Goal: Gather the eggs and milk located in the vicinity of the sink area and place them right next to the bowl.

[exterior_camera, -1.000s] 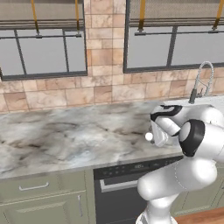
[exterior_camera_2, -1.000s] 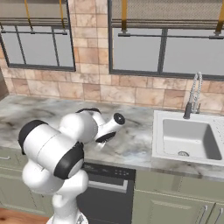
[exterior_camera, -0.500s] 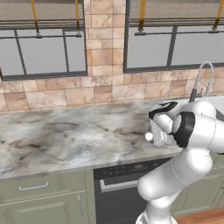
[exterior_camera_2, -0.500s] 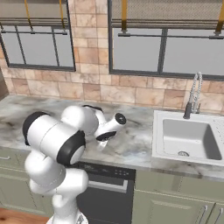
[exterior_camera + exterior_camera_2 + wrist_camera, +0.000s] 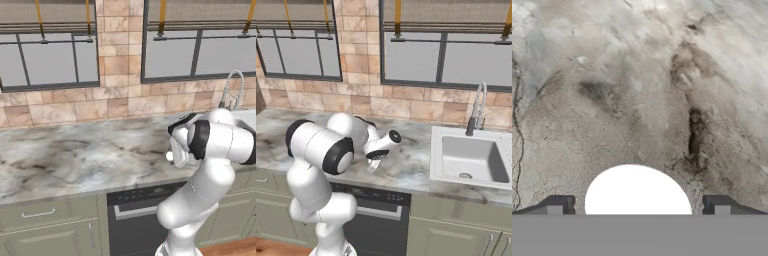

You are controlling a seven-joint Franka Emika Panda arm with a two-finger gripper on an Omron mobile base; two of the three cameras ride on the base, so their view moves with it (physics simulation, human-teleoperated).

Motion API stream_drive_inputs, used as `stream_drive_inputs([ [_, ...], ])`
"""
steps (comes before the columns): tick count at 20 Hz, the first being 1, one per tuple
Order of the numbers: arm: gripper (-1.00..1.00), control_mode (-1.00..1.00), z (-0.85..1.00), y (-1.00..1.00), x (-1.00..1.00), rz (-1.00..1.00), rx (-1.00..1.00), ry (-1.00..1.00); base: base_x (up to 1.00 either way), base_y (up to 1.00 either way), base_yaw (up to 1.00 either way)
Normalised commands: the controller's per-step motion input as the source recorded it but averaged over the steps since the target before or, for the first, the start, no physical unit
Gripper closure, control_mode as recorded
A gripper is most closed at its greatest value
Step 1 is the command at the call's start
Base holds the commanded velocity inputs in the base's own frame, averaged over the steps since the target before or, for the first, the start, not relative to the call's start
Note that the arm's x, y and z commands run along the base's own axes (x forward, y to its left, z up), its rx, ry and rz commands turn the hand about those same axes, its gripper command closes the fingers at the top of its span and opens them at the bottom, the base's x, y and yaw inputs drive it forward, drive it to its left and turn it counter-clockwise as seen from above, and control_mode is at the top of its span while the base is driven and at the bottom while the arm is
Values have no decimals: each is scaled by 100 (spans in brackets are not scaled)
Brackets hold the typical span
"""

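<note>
My gripper (image 5: 372,165) hangs just above the marbled counter (image 5: 406,165), left of the sink, pointing down. Its two dark fingertips (image 5: 557,205) stand far apart at the bottom of the hand view, so my gripper (image 5: 638,207) is open, with veined marble beyond it. The white sink (image 5: 471,157) is set into the counter to the right, with the steel coil-spring faucet (image 5: 476,110) behind it. The faucet (image 5: 232,90) also rises behind my arm in the left base view. A white egg is in view between my fingertips; the milk and the bowl are out of view.
A tiled wall with dark-framed windows (image 5: 441,60) backs the counter. Below the counter edge are a dark dishwasher front (image 5: 376,220) and green cabinet doors (image 5: 45,230). The marbled counter (image 5: 75,155) runs wide to the left of my arm.
My arm's elbow has swung upward and round. The hand has stayed almost in place over the counter, jaws still wide. The base has not moved.
</note>
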Motion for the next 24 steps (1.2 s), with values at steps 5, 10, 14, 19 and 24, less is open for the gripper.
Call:
stream_drive_inputs([
  [5, 100, -100, -21, 0, 14, 0, 0, 2, 0, 0, 0],
  [10, 100, -100, -5, 0, 3, 0, 0, 0, 0, 0, 0],
  [14, 100, -100, 0, 0, -9, 0, 0, -7, 0, 0, 0],
  [19, 100, -100, 14, 0, -25, 0, 0, -19, 0, 0, 0],
  [24, 100, -100, 56, 0, -14, 0, 0, -25, 0, 0, 0],
])
